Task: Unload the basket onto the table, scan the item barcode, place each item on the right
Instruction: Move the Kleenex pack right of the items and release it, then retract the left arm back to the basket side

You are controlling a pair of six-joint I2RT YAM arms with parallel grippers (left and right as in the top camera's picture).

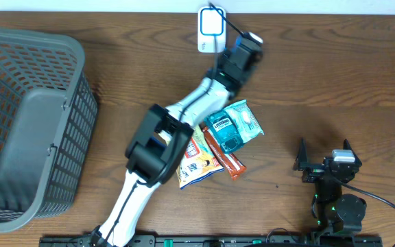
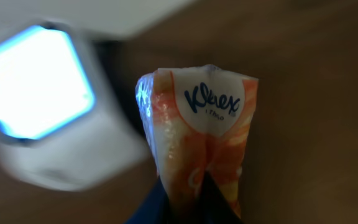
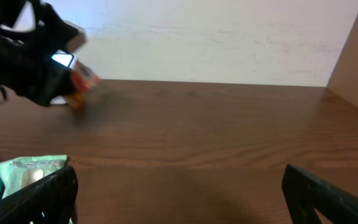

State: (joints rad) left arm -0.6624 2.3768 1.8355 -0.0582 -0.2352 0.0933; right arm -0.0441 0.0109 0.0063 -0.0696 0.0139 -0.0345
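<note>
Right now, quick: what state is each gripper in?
Left gripper: closed on the orange-and-white plastic Kleenex tissue pack.
Right gripper: open, holding nothing.

Even, soft light; the glowing scanner point(image 2: 39, 84) blurs and glares in the left wrist view.

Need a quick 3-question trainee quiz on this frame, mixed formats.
1. True or false: the left gripper is shut on the Kleenex pack.
2. The scanner beside the held pack glows: A) red B) blue C) green
3. Fill in: the right gripper is ____ and holds nothing.
Key: 1 true; 2 B; 3 open.
</note>
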